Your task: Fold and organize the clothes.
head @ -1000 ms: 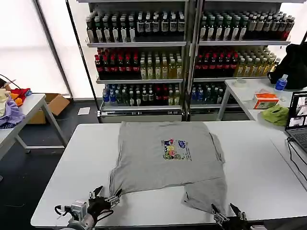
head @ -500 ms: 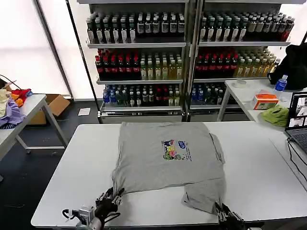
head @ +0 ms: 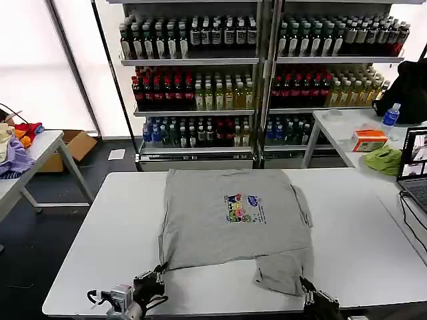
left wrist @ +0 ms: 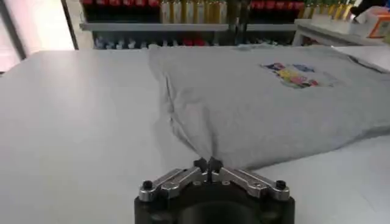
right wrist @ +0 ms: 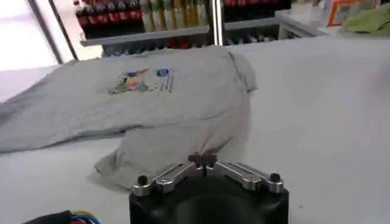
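Observation:
A light grey short-sleeved shirt [head: 227, 233] lies flat on the white table [head: 110, 223], print [head: 242, 209] facing up, with its near right part folded over. My left gripper [head: 159, 272] is at the near left corner of the shirt [left wrist: 262, 103]. In the left wrist view this gripper [left wrist: 208, 163] is shut on a pinch of that corner's fabric. My right gripper [head: 305, 285] is at the near right corner. In the right wrist view it [right wrist: 203, 159] is shut on the edge of the folded cloth [right wrist: 170, 97].
Shelves of bottles [head: 200, 87] stand behind the table. A side table on the right holds a laptop [head: 413, 170], a green cloth [head: 383, 160] and an orange box [head: 369, 140]. Another table with piled clothes [head: 13, 150] stands at the left, a cardboard box [head: 77, 143] behind it.
Both grippers were open at the shirt's near corners and have shut on the fabric. The near left corner has been drawn in slightly.

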